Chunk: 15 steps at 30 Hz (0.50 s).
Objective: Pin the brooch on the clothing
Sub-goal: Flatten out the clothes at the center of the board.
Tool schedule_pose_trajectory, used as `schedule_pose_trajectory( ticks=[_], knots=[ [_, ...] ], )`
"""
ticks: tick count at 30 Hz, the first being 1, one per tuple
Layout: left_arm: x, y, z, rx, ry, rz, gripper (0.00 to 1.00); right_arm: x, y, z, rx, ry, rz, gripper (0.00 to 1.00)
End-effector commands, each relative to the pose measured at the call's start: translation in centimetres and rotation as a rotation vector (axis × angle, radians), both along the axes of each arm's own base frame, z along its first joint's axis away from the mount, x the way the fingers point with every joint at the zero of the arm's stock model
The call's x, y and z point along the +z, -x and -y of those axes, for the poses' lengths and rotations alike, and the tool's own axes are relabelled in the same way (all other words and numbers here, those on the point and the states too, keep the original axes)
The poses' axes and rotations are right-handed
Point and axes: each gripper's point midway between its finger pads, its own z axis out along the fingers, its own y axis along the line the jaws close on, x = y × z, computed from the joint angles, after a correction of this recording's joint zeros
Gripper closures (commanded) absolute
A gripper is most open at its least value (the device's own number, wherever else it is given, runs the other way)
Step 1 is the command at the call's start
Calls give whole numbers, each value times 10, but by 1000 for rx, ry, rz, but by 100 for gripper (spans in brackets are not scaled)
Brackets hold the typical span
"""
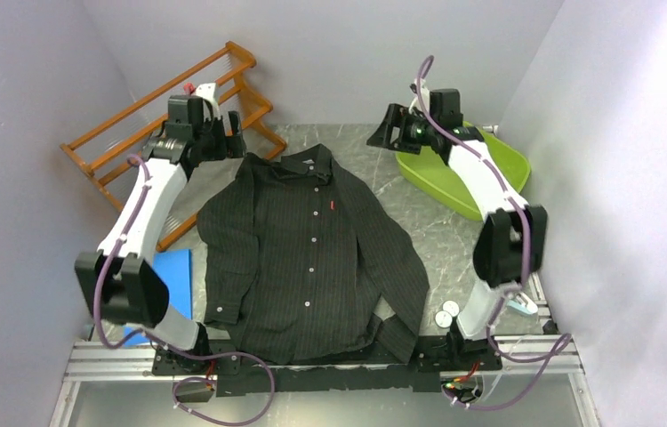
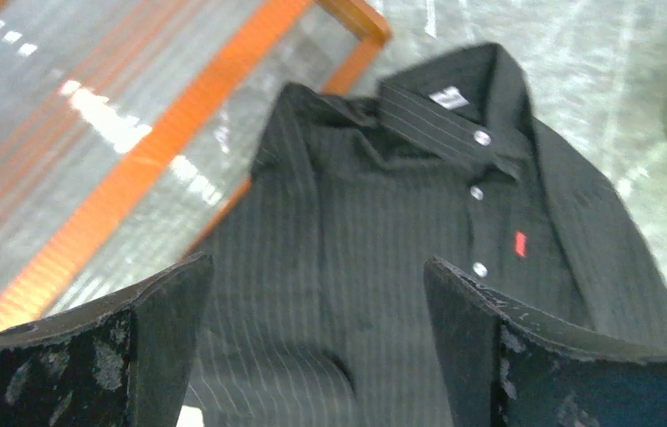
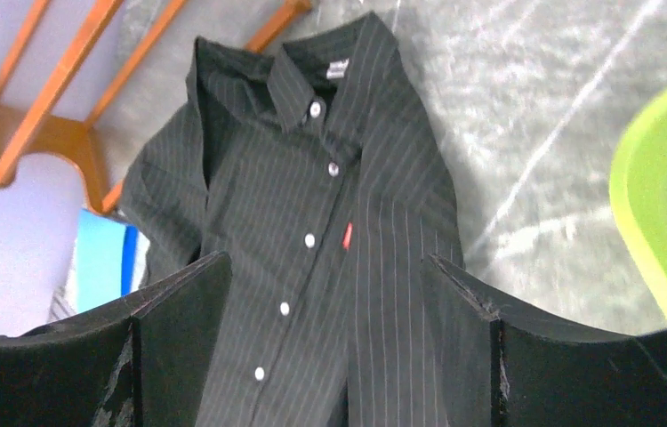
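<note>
Spanning the top view, one grey marbled table (image 1: 441, 233).

- One black pinstriped shirt (image 1: 308, 258): lies flat at the centre of the frame, buttoned, collar toward the top, sleeves folded in along its sides.
- One orange wooden rack (image 1: 125, 124): upper left, beside the shirt's shoulder.
- One lime-green tray (image 1: 508, 165): upper right, apart from the shirt.
- Two white arms: left arm (image 1: 148, 209) reaching to the upper left, right arm (image 1: 490, 187) reaching over the tray.
- One left gripper (image 2: 317, 261): jaws spread wide, nothing between them, hanging over the shirt's upper part.
- One right gripper (image 3: 325, 258): jaws likewise wide and holding nothing.
- One blue flat sheet (image 1: 170, 276): lower left, beside the shirt.
- Two small white discs (image 1: 443, 318): lower right, by the right arm's base.
- Five white buttons (image 3: 309, 240): counted in the right wrist view.
- One red chest mark (image 3: 347, 235): just beside the button row.
</note>
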Motion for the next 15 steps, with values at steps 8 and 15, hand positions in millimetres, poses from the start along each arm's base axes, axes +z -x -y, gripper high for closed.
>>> schedule_pose_trajectory(
  ticks=[8, 15],
  knots=[
    [-65, 97, 48, -53, 354, -220, 9, -98, 198, 21, -39, 420, -274, 20],
    [-107, 126, 53, 2, 436, -315, 8, -154, 299, 40, -67, 546, -507, 20]
  ],
)
